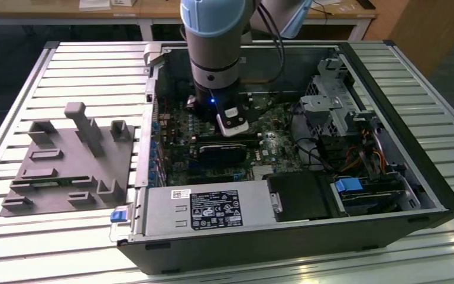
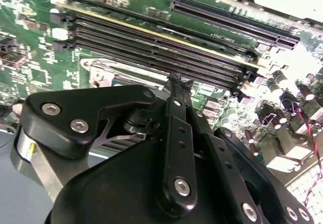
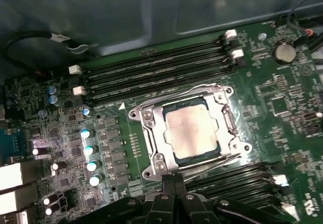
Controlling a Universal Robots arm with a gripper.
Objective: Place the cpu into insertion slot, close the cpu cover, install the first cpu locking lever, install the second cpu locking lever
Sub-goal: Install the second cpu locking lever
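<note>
Standing on a slatted table (image 1: 416, 65), the computer case (image 1: 290, 236) (lidless) lies open.

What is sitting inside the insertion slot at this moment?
In the first wrist view, the cpu lies inside the insertion slot, with the cpu cover framing it. The socket contacts underneath are covered by the chip.

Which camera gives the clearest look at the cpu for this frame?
The first wrist view: the cpu lies flat in the insertion slot, its whole metal top visible. In the second wrist view the tool covers most of the socket. In the exterior view the arm stands over that area.
</note>
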